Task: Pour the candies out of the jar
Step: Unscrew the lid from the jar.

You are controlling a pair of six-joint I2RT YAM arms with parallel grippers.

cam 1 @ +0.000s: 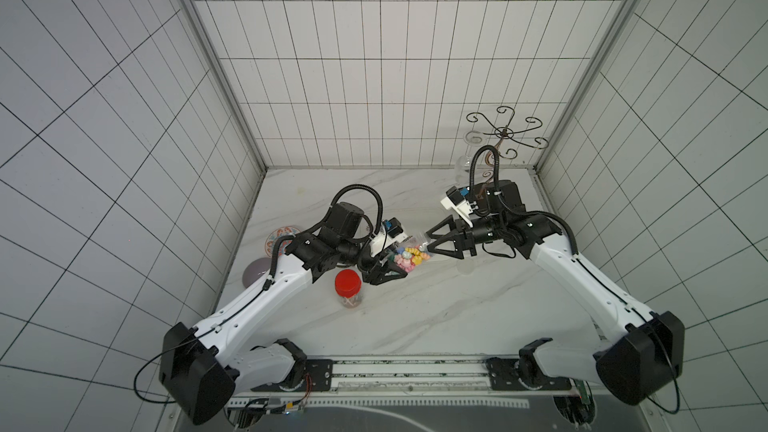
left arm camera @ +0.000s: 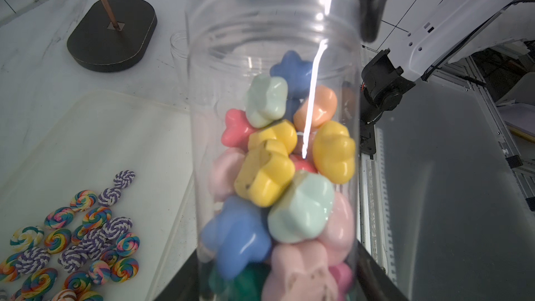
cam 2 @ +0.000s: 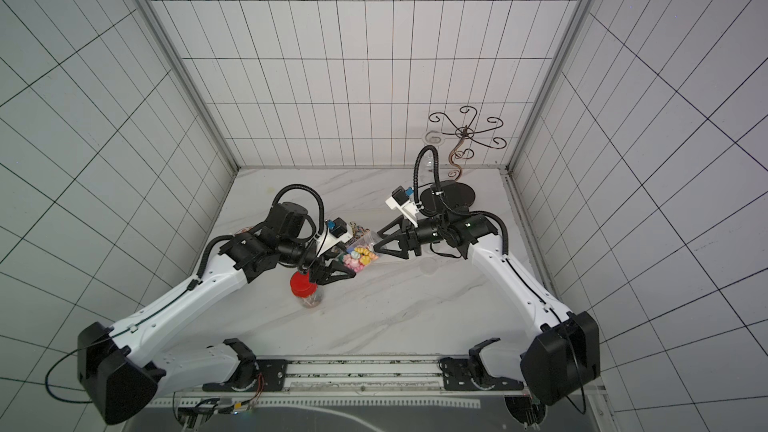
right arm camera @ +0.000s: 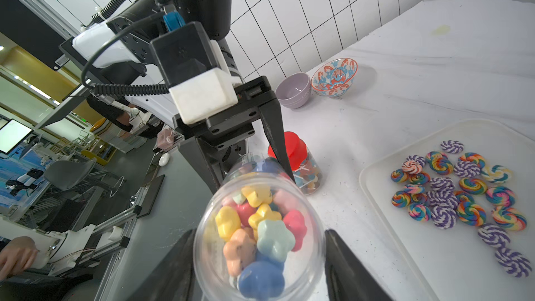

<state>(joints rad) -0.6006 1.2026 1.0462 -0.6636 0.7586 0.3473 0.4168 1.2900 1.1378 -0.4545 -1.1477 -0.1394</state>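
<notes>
Tilting in mid-air beside the tray (right arm camera: 373,186), the open jar (left arm camera: 272,24) is clamped near its base by the left gripper (cam 1: 397,267), with the candies (left arm camera: 269,180) inside. The right gripper (cam 1: 428,242) holds the jar too, its jaws closed around the mouth. It could block the pour, or sweets could miss the tray.

Soft white light is falling evenly from above, and the arms (cam 1: 257,305) are casting only faint shadows on the marble table (cam 1: 415,317). In both top views the tiled walls (cam 1: 104,118) are bending outward at the edges. In the left wrist view a bright glare streak is running down the clear jar (left arm camera: 275,39), and its threaded mouth is looking blurred and milky.
</notes>
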